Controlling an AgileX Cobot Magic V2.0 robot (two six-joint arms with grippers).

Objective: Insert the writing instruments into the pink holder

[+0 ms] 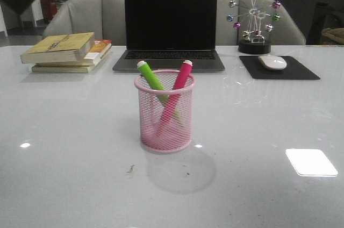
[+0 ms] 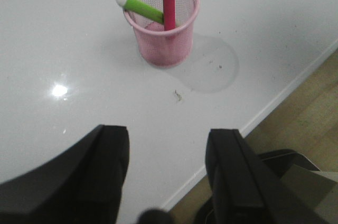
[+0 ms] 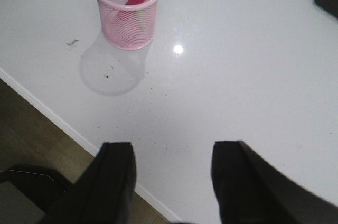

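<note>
Green marker and pink marker stand crossed inside pink holder.

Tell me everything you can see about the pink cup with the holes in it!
The pink cup is a round holder that looks like wire mesh, with a solid rolled rim and base ring. It stands upright on the shiny white table, in front of the laptop. Inside, a green marker and a pink marker lean crossed against its rim, tops sticking out. No pincer touches it.
</note>
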